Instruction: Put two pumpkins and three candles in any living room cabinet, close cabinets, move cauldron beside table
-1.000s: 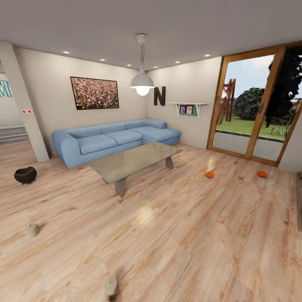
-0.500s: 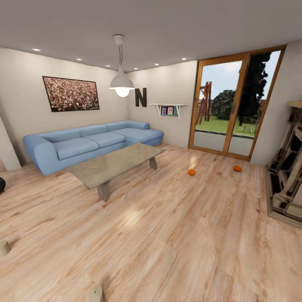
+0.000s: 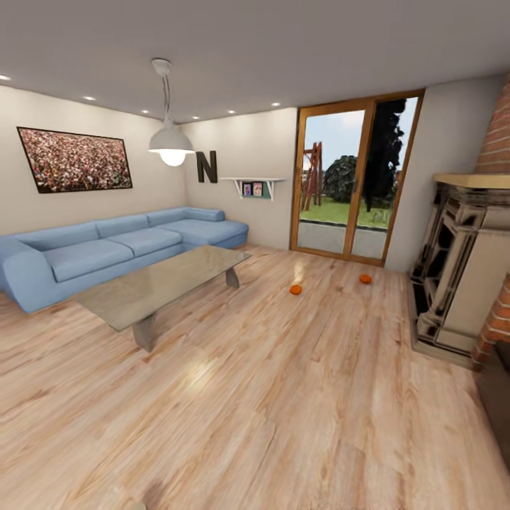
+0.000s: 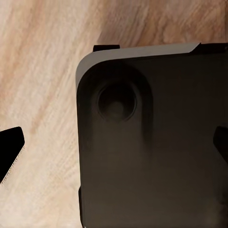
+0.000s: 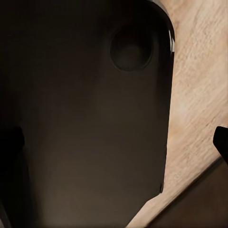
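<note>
- Light wood plank floor (image 3: pixel 283 397) stretches across the living room in your head view, with a blue corner sofa (image 3: pixel 106 248) along the far wall and a glazed door (image 3: pixel 350 184) onto a garden beyond.
- Your left claw (image 4: pixel 114 152): you see one dark fingertip at each side edge of the left wrist view, set wide apart, so it reads as open, with nothing gripped. Between them sits a dark rounded body of the robot (image 4: pixel 152 137) over the planks.
- Your right claw (image 5: pixel 114 142): again a dark tip at each side edge of the right wrist view, wide apart and holding nothing, with the same kind of dark body between.
- Your two pumpkins lie on the floor near the glazed door, well apart from each other: one pumpkin (image 3: pixel 295 289) closer to the worktop, the other pumpkin (image 3: pixel 365 279) nearer the fireplace (image 3: pixel 460 269). Both look small, orange and rounded.
- Your worktop (image 3: pixel 163 283), low with a greyish glassy top and slanted grey legs, stands in front of the sofa.
- Brick rises above the fireplace at the right.
</note>
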Tool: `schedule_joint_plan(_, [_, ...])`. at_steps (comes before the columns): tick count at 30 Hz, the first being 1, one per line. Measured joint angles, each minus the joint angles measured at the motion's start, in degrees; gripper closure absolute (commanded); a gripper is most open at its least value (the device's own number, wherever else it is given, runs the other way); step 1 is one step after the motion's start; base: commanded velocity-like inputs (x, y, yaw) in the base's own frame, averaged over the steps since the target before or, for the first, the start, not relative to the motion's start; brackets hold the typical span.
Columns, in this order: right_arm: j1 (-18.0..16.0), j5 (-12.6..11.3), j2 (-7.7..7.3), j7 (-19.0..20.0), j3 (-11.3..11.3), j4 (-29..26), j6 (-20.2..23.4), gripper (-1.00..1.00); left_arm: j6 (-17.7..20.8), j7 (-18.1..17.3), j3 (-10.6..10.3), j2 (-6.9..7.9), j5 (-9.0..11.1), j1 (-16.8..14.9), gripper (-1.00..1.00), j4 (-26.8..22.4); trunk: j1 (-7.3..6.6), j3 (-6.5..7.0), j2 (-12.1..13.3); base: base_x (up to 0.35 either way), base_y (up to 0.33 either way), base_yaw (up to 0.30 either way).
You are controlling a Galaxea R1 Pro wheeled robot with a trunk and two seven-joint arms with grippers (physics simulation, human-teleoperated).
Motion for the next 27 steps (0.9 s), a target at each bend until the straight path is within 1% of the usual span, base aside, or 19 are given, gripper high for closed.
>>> schedule_joint_plan(6, [0.0, 0.0, 0.0, -0.01, 0.0, 0.0, 0.0, -1.0, -0.04, 0.0, -0.06, 0.0, -0.05, 0.0, -1.0, 0.0, 0.0, 0.24, 0.0, 0.0, 0.0, -0.275])
schedule_joint_plan(11, [0.0, 0.0, 0.0, 0.01, 0.0, 0.01, 0.0, -1.0, -0.07, 0.0, -1.12, 0.0, -0.06, 0.0, -1.0, 0.0, 0.0, 0.44, 0.0, 0.0, 0.0, -0.273])
schedule_joint_plan(15, [0.0, 0.0, 0.0, 0.01, 0.0, 0.01, 0.0, -1.0, -0.07, 0.0, -1.54, 0.0, -0.07, 0.0, -1.0, 0.0, 0.0, 0.6, 0.0, 0.0, 0.0, -0.273])
schedule_joint_plan(27, [0.0, 0.0, 0.0, 0.01, 0.0, 0.32, 0.0, -1.0, -0.63, 0.0, -1.84, 0.0, -0.07, 0.0, -1.0, 0.0, 0.0, 1.1, 0.0, 0.0, 0.0, -0.273])
